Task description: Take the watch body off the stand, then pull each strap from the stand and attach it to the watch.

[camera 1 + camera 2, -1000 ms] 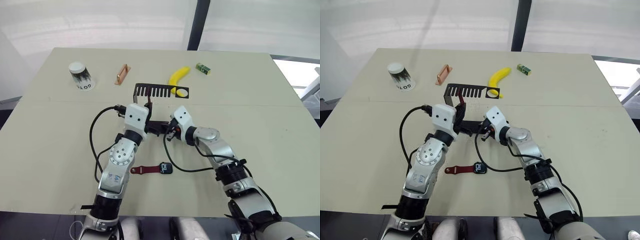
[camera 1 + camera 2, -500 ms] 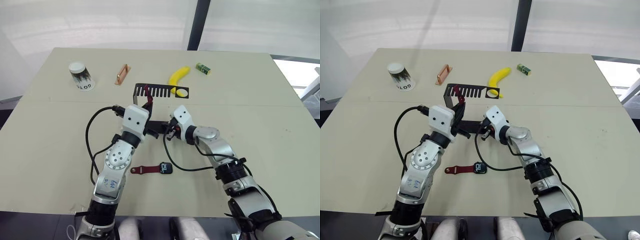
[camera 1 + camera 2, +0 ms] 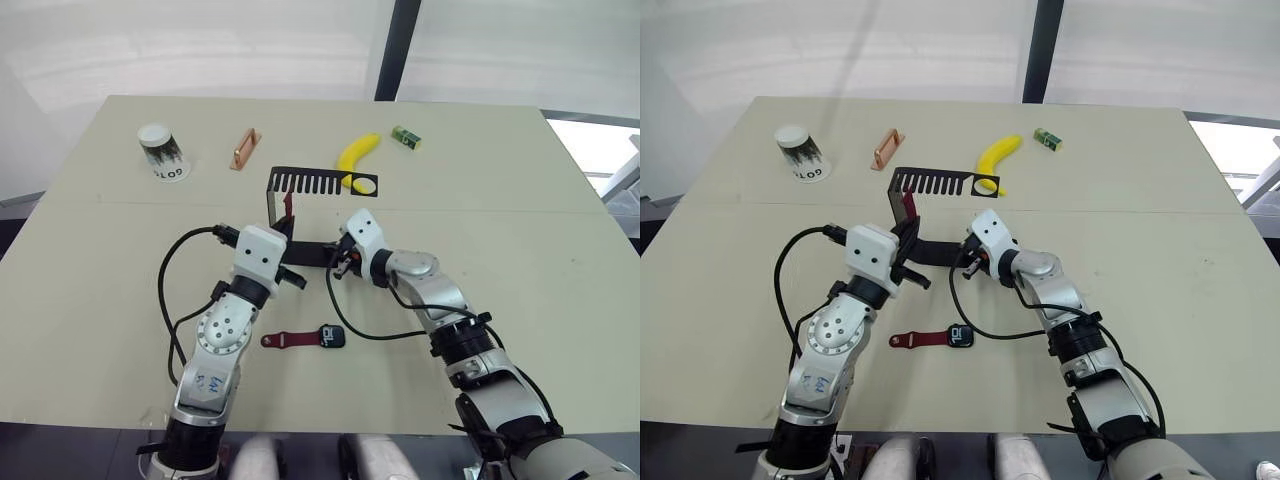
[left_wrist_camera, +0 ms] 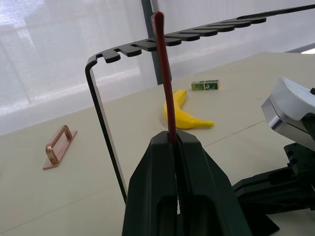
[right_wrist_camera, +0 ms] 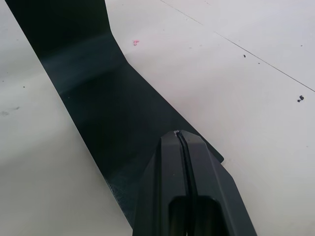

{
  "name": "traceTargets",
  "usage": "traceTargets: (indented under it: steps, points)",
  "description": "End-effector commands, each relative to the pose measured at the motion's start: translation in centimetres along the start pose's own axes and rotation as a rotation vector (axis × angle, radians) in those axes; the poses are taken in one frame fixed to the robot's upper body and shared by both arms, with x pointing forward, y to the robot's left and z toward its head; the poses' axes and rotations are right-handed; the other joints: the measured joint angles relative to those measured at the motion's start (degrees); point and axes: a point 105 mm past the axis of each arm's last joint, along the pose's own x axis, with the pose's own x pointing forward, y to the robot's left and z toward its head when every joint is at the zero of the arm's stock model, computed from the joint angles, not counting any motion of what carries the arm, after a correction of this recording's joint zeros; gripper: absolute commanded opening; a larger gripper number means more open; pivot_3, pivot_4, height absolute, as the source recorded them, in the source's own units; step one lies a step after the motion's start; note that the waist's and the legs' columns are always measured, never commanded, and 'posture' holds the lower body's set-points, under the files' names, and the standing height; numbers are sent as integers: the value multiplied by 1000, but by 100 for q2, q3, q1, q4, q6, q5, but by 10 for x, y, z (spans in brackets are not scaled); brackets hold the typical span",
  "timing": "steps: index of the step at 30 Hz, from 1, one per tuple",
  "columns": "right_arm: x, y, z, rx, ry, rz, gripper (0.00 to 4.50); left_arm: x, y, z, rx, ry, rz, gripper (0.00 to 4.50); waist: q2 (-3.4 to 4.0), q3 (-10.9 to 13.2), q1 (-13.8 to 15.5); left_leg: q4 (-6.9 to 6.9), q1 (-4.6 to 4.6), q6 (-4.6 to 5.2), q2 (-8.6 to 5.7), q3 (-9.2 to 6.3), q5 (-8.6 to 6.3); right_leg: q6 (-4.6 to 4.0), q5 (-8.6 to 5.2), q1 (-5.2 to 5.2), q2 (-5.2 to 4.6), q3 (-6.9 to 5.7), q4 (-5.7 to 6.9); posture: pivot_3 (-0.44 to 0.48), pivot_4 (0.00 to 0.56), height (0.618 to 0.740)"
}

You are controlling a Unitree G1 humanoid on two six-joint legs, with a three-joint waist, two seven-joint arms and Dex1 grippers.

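While left gripper (image 4: 174,142) clamps one strap (image 4: 165,78), right gripper (image 5: 179,140) closed on stand (image 5: 98,103), second strap (image 3: 285,340) on watch body (image 3: 331,336).

I've got my left arm bent at the elbow and reaching forward over the table's middle, the left gripper (image 4: 173,142) pinched tight on a maroon strap (image 4: 165,83) that stands upright from between its fingers. My right arm comes in from the right, forearm angled inward, wrist low. The right gripper (image 5: 180,135) has its two fingers pressed together, tips down on the stand's flat base (image 5: 98,93).
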Motion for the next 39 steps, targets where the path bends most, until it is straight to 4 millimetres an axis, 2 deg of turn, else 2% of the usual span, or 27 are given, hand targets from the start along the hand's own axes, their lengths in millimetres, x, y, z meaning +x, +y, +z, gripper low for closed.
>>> traceTargets:
  steps: [1, 6, 12, 14, 17, 20, 21, 22, 24, 27, 29, 30, 32, 39]
  points:
    - [-3, 1, -33, 40, 119, -1, 0, -4, 1, 21, 6, -85, 1, 67, 0, 0, 0, 0, 0, 0, 0, 0, 0, 0, 0, 0, 0, 0, 0, 0, 150, 740]
    - [-4, -2, -26, 32, 82, -9, 0, -22, 0, 30, -105, -83, -133, 67, 0, 0, -4, -1, 0, 0, 0, 0, 0, 0, 0, 0, 0, 0, 0, 0, 150, 740]
    - [-16, -4, 20, -22, -151, 1, 0, -40, 16, 38, -242, -63, -313, 67, 0, 0, -3, -5, 1, 0, 0, -1, 0, 0, 0, 1, 0, 0, -1, 0, 150, 740]
    - [-28, -3, 30, -34, -200, 19, 0, -42, 24, 42, -333, -49, -365, 67, 1, 1, -3, -5, -2, 0, -1, -1, 0, 0, 0, 1, 0, -1, -4, 0, 150, 740]
    - [-45, -3, 33, -29, -228, 36, 0, -46, 25, 47, -423, -38, -455, 67, 6, 8, -4, -6, -10, 0, -1, -3, 0, 0, 0, -5, 2, -1, -5, 0, 150, 740]
    - [-91, 2, 35, 16, -255, 122, 0, -52, 15, 43, -420, 11, -621, 67, 5, 11, 5, -2, -24, 0, -1, -10, 0, 0, 0, -12, 0, -5, -7, 0, 150, 740]
    - [-99, 3, 36, 44, -257, 144, 0, -52, 12, 42, -419, 24, -657, 67, 5, 11, 8, -3, -24, 0, -3, -10, 0, 0, 0, -12, -1, -5, -9, 0, 150, 740]
    - [-111, 5, 43, 102, -283, 190, 408, -52, 6, 42, -438, 35, -721, 0, 6, 12, 39, -4, -26, 0, -2, -12, 0, 0, 0, -11, 0, -6, -12, 0, 150, 740]
    - [-130, 14, 54, 180, -321, 287, 772, -53, -1, 44, -468, 50, -814, 0, 7, 15, 59, -13, -34, 0, -5, -29, -1, 0, 0, -6, 0, -10, -32, 0, 150, 740]
    - [-156, 28, 69, 268, -362, 426, 2157, -52, -5, 44, -487, 64, -918, 0, 14, 20, -9, -15, -27, 0, -3, -27, 0, 0, 0, -1, 8, -9, -38, 0, 150, 740]
    - [-166, 32, 78, 337, -387, 479, 3418, -52, -9, 45, -490, 66, -977, 0, 13, 20, -20, -20, -22, 0, 2, -28, 0, 0, 0, -1, 15, -7, -44, 0, 150, 740]
    - [-170, 33, 84, 361, -414, 499, 3635, -52, -12, 48, -496, 62, -1014, 0, 14, 20, -17, -20, -22, 0, 1, -28, 0, 0, 0, -2, 15, -7, -48, 0, 150, 740]
    - [-173, 37, 101, 413, -495, 546, 4475, -45, -19, 56, -532, 30, -1070, 0, 15, 24, 8, -17, -26, -1, -1, -28, 1, -1, 0, -3, 12, -5, -52, 0, 150, 740]
    - [-165, 50, 120, 500, -549, 602, 4475, -27, -34, 64, -573, -3, -1149, 0, 15, 24, 17, -13, -36, 1, -4, -29, 0, 0, 0, -5, 7, -5, -41, 0, 150, 740]
